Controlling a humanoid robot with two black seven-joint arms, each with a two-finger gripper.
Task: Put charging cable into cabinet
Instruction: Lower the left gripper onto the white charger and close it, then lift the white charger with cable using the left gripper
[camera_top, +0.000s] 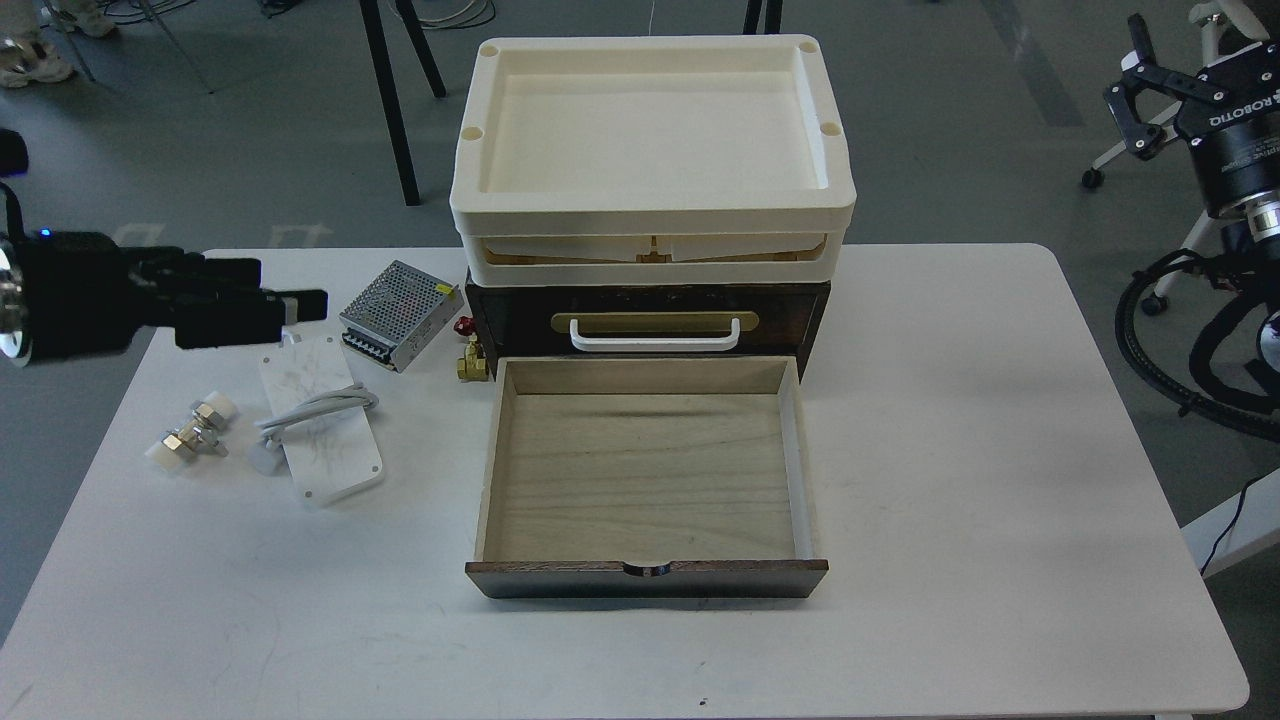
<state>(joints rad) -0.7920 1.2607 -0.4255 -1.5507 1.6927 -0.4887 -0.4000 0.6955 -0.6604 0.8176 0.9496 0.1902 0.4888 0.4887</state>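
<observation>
Currently, left gripper (300, 305), fingers apparently together and empty, hovers at left-centre above the charging cable (318, 408), left of the cabinet (645, 320)'s open drawer (640, 455); the loose cord could slip off.

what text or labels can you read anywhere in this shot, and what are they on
"ROBOTIQ": white letters on the black body of the right gripper, running at a slant; the smaller line beneath it is too blurred to read.
The yellow sticker on the perforated metal power-supply box is too small to read.
The grey scribbles on the white slab are not legible words.
</observation>
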